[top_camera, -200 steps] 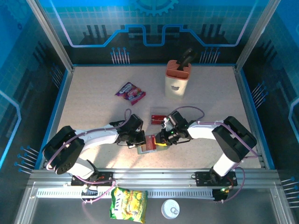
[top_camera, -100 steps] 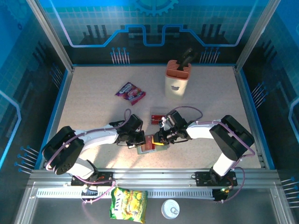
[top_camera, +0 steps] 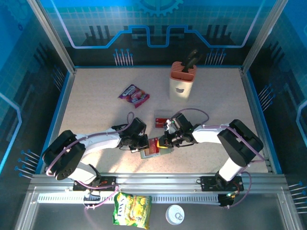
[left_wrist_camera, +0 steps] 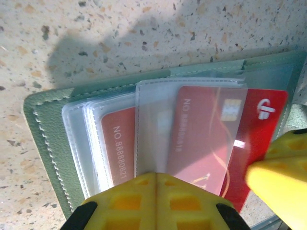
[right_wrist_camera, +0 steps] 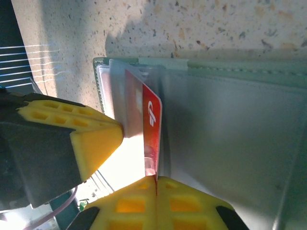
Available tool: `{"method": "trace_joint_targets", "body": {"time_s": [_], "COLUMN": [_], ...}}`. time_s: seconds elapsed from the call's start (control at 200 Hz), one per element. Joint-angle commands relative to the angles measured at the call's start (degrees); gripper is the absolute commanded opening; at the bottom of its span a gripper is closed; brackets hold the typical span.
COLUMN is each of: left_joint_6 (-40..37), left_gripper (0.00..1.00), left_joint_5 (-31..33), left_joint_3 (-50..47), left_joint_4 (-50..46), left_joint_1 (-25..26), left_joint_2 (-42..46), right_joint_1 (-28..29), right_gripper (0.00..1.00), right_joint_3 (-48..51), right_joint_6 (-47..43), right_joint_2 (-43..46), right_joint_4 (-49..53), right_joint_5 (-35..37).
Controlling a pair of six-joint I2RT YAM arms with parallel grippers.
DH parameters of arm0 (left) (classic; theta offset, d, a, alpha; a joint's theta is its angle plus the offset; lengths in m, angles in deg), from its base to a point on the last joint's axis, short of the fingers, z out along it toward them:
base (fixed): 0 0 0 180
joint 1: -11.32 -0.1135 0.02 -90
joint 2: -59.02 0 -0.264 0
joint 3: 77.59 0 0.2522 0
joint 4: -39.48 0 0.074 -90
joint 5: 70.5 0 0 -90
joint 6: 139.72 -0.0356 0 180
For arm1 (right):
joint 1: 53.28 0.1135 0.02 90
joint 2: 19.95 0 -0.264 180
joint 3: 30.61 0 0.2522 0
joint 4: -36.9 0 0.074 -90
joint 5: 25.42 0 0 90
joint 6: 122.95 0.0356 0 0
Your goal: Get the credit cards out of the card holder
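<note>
two white arms with black joints, lilac cables looped along them, and yellow grid-moulded fingertips.

card holder: grey-green, open flat on surface | red card: half slid out | second red card: tucked inside

"NO.8888…" on two red credit cards

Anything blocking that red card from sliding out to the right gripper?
Nothing visible does. The red card sticks out of its clear sleeve, its edge in the right gripper; the left gripper clamps the card holder.
</note>
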Motion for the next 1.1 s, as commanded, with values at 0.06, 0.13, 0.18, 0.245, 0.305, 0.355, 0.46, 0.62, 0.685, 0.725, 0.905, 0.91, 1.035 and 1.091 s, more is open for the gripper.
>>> {"method": "trace_joint_targets", "body": {"time_s": [0.06, 0.13, 0.18, 0.245, 0.305, 0.355, 0.46, 0.62, 0.685, 0.725, 0.905, 0.91, 1.035, 1.091], "left_joint_6": [0.5, 0.2, 0.3, 0.4, 0.4, 0.4, 0.8, 1.6, 2.0, 2.2, 2.1, 2.0, 1.3, 1.1], "left_gripper": [0.05, 0.05, 0.06, 0.07, 0.11, 0.14, 0.22, 0.29, 0.31, 0.31, 0.29, 0.29, 0.28, 0.26], "left_joint_5": [1.4, 1.7, 2.0, 2.3, 2.7, 3.4, 5.0, 4.9, 4.4, 4.2, 3.8, 3.8, 4.2, 4.4], "left_joint_3": [-1.0, -0.8, -0.8, -1.1, -1.2, -1.1, -1.4, -2.5, -2.9, -3.2, -3.1, -3.0, -3.1, -2.9], "left_joint_4": [-3.3, -3.6, -3.3, -2.4, -2.2, -2.7, -4.2, -4.3, -3.6, -2.9, -2.1, -2.1, -0.3, 0.0], "left_joint_1": [-0.2, -0.3, -0.2, -0.3, -0.2, -0.3, -0.3, -0.2, -0.3, -0.3, -0.3, -0.2, -0.2, -0.3], "left_joint_2": [1.7, 1.8, 2.4, 3.5, 4.7, 5.9, 8.0, 7.3, 6.4, 5.9, 3.5, 3.5, 3.0, 2.9], "right_joint_1": [-0.7, -0.8, -0.9, -0.9, -0.8, -0.9, -0.8, -0.8, -0.8, -0.9, -1.3, -1.3, -1.3, -1.4], "right_gripper": [0.03, 0.02, 0.02, 0.01, 0.01, 0.01, 0.0, 0.0, 0.0, 0.0, 0.0, 0.0, 0.0, 0.0], "right_joint_3": [0.1, -0.7, -1.4, -2.4, -3.1, -3.5, -3.8, -4.4, -5.0, -5.0, -6.6, -6.6, -6.9, -7.1], "right_joint_6": [-4.7, -6.2, -7.2, -8.5, -9.1, -9.2, -9.1, -8.0, -8.4, -8.6, -10.2, -10.2, -10.5, -10.9], "right_joint_2": [4.3, 6.0, 7.0, 7.9, 8.3, 8.4, 8.5, 9.7, 11.1, 12.0, 14.0, 14.0, 14.6, 14.8], "right_joint_4": [8.2, 11.3, 13.6, 16.1, 17.6, 18.1, 18.3, 17.5, 18.7, 19.3, 23.2, 23.2, 24.0, 24.7], "right_joint_5": [3.4, 4.4, 5.3, 6.2, 6.4, 6.5, 6.2, 5.3, 6.8, 7.6, 9.8, 9.9, 10.3, 10.7]}}
